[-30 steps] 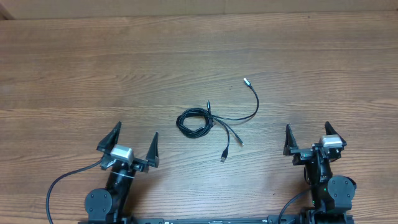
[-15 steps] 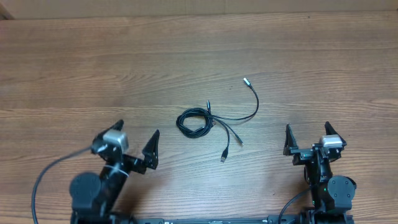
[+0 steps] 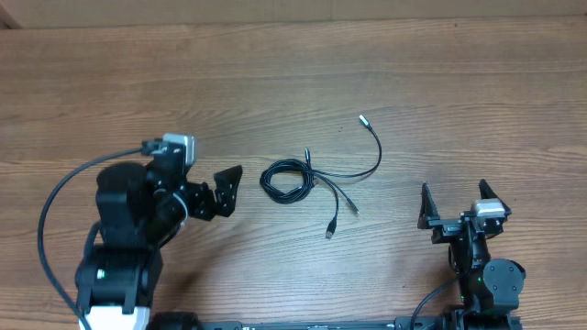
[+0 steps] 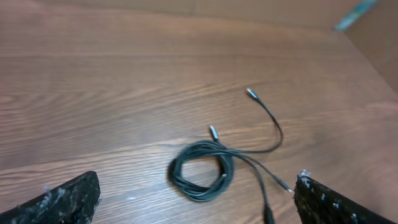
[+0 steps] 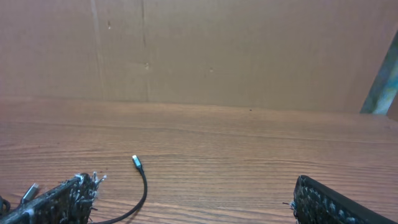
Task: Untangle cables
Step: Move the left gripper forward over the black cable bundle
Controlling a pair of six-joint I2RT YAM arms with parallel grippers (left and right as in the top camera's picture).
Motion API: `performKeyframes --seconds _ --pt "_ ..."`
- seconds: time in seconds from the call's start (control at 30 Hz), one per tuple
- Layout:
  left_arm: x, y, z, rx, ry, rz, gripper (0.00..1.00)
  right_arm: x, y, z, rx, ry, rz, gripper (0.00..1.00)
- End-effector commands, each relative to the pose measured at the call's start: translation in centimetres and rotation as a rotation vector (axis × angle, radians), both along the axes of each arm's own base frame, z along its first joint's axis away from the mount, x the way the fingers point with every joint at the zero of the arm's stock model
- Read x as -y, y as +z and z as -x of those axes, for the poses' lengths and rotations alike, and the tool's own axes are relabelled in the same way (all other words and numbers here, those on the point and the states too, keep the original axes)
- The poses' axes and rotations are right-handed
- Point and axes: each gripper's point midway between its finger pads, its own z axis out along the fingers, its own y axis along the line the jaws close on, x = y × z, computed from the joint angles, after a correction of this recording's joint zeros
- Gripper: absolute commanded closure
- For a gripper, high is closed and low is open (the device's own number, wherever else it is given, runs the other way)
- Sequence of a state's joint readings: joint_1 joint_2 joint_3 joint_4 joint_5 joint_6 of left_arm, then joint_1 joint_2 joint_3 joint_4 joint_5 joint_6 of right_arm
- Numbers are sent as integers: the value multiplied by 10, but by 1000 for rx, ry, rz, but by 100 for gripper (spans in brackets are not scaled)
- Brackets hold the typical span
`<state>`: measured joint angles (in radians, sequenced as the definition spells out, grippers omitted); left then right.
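The cables (image 3: 286, 180) lie mid-table as a small black coil with loose ends running right and toward the front, each tipped by a small plug; the farthest plug (image 3: 362, 118) lies up right. My left gripper (image 3: 220, 188) is open and empty just left of the coil, pointing at it. In the left wrist view the coil (image 4: 202, 169) lies between and just beyond the open fingers (image 4: 198, 186). My right gripper (image 3: 454, 197) is open and empty at the front right, away from the cables. The right wrist view shows open fingers (image 5: 193, 183) and two plug ends (image 5: 135, 162).
The wooden table (image 3: 477, 82) extends all around the cables. A brown cardboard wall (image 5: 249, 50) stands along the table's far edge. The left arm's thick black wire (image 3: 55, 211) loops out at the left.
My left arm has lifted away from its base, moved forward and turned right, bringing its open gripper close to the coil. The right arm and the cables have not moved.
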<state>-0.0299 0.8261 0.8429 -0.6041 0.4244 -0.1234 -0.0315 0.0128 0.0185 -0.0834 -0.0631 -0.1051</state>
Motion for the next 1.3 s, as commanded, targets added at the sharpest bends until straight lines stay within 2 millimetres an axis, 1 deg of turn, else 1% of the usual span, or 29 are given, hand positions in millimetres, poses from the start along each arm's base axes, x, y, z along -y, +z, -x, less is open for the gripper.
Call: performKeyframes --seconds 0.0,0.03,0.1,0.27,0.43,0.53,0.67,0.73,0.83,1.0,1.1,1.27 --pt "12 -3 0 -50 -75 44 1 1 -3 0 1 -4 5 0" --pt "17 -17 2 -140 -76 96 0 1 -3 0 1 -4 5 0" --pt "20 -30 6 -238 -65 143 0 1 -3 0 1 -4 5 0" --pt "21 -54 3 -387 -6 207 1 1 -3 0 1 -4 5 0" --pt "19 -71 -2 -440 -2 186 0 1 -3 0 1 -4 5 0" --pt "19 -79 -4 -427 -50 131 1 1 -3 0 1 -4 5 0" --pt "9 -92 -11 -422 -39 43 0 1 -3 0 1 -4 5 0" --pt "8 -94 -16 -385 -76 -3 0 1 -3 0 1 -4 5 0" --pt "13 -91 -30 -330 -97 -9 0 1 -3 0 1 -4 5 0" --pt "35 -84 -48 -223 -161 -48 0 1 -3 0 1 -4 5 0" --pt "50 -79 -57 -114 -215 -170 0 1 -3 0 1 -4 5 0" --pt "66 -78 -67 37 -265 -434 0 1 -3 0 1 -4 5 0"
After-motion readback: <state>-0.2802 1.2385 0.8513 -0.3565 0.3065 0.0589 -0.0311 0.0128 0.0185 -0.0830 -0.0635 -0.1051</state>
